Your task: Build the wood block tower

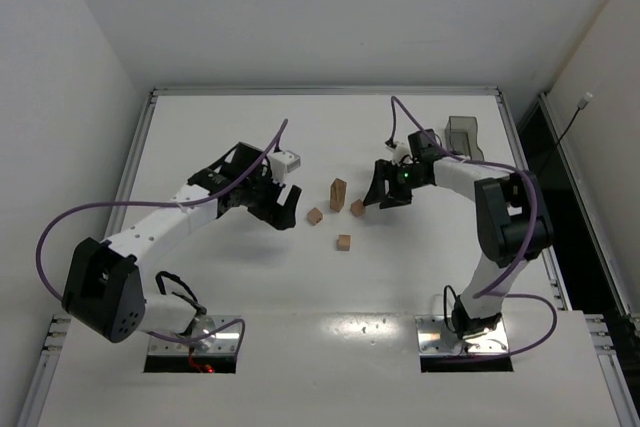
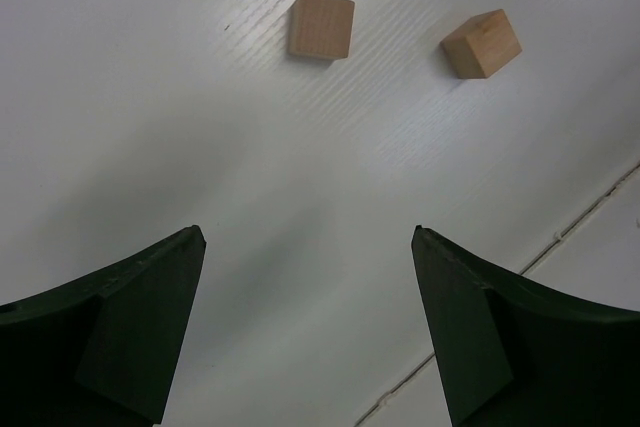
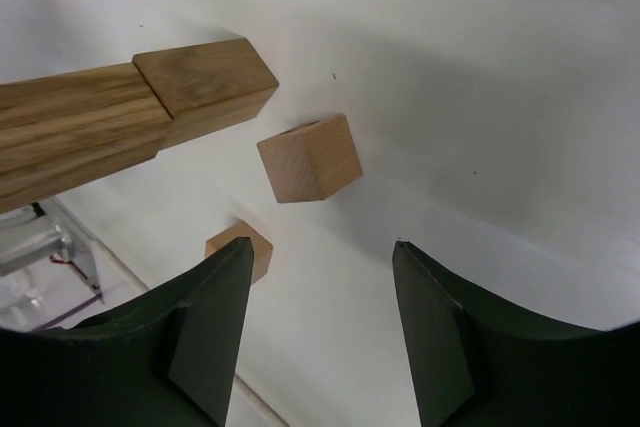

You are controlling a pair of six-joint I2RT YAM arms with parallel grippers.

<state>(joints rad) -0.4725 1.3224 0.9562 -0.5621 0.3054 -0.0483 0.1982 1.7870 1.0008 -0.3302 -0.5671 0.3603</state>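
Observation:
The tower stands mid-table as a short upright tan column. In the right wrist view the tower shows as a long block with a cube on its end. Three loose wood blocks lie round it: one cube to its left, one to its right, one nearer the arms. My left gripper hovers left of them, open and empty, with two cubes ahead of it. My right gripper stands open just right of the tower, a cube in front of its fingers and another partly behind the left finger.
A dark translucent bin sits at the back right behind the right arm. A seam in the table surface runs near the left gripper. The table's raised metal edge borders the far and side limits.

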